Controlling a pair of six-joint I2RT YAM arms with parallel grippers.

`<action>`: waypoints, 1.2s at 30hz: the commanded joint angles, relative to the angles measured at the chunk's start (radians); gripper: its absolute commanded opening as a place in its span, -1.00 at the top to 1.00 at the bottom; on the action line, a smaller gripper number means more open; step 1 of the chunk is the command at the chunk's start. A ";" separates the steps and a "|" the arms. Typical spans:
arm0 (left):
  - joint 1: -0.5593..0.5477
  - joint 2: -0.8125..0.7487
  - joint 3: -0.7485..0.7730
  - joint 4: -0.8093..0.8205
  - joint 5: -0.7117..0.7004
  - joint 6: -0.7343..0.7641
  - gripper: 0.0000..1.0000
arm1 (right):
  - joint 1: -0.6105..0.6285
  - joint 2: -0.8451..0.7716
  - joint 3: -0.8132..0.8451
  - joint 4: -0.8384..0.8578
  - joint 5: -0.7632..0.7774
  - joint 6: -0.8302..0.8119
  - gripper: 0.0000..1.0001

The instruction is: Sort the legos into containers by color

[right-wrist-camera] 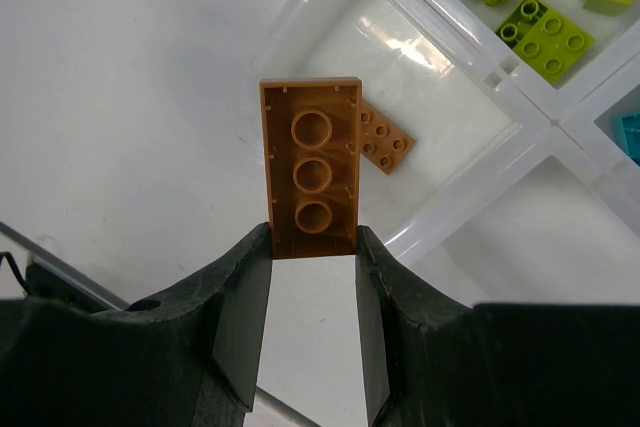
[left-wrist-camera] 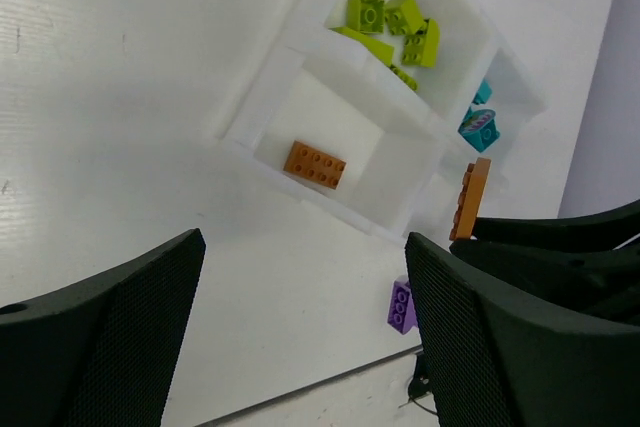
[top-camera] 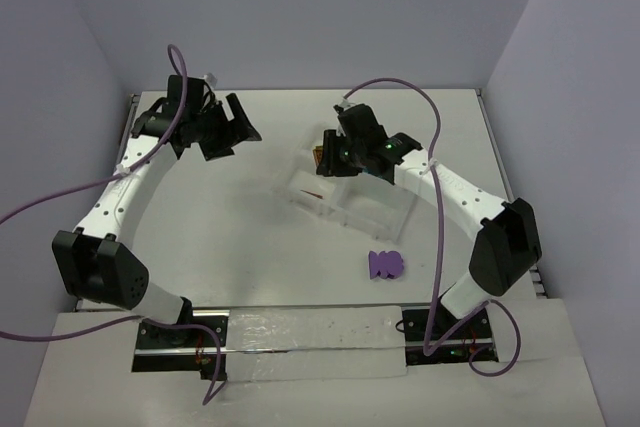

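Right now our right gripper (right-wrist-camera: 312, 247) is closed on the orange plate (right-wrist-camera: 310, 162), pinching its two long edges at the near end. Most of the plate sticks out past the fingertips, with its hollow underside and three round tubes turned toward the wrist camera. We judge it light, stiff and hard, in no danger of breaking under the grip. The edges are thin and smooth, though, so with so little of it between the pads it could swivel or slip if it knocks a wall.

Beside the plate's right long edge, partly hidden behind it, an orange brick (right-wrist-camera: 385, 137) lies studs-up in a compartment of the tray (right-wrist-camera: 470, 197). That looks to us like the compartment this plate belongs in. How high the plate hangs above it we cannot tell. Further out and to the right are the lime bricks (right-wrist-camera: 545, 37), and a teal brick (right-wrist-camera: 628, 132) shows at the right edge, each colour in its own compartment.

Our left gripper (left-wrist-camera: 305, 347) hangs well off to the tray's other side, jaws wide apart and holding nothing. Between its fingers and a little to the right, a purple brick (left-wrist-camera: 402, 305) lies on the table (left-wrist-camera: 120, 97), outside the tray. We expect it to be just as light and rigid as the plate. It is best taken across two flat opposite sides, low down, not by the studs.
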 commanded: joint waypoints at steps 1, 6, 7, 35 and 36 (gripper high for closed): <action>0.002 -0.079 -0.030 -0.024 -0.023 0.023 -0.77 | 0.017 0.037 0.042 0.027 -0.001 -0.004 0.53; 0.002 -0.094 -0.016 -0.059 -0.044 0.044 -0.76 | 0.019 0.035 0.037 0.018 0.019 -0.007 -0.25; 0.002 -0.103 -0.021 -0.061 -0.046 0.044 -0.76 | 0.020 0.027 0.041 0.013 0.026 -0.010 -0.39; 0.001 -0.180 -0.170 0.098 0.037 -0.034 -0.75 | 0.025 -0.838 -0.747 -0.421 0.181 0.521 -0.83; 0.001 -0.182 -0.172 0.095 0.037 -0.033 -0.74 | 0.025 -0.830 -0.761 -0.401 0.173 0.517 -0.83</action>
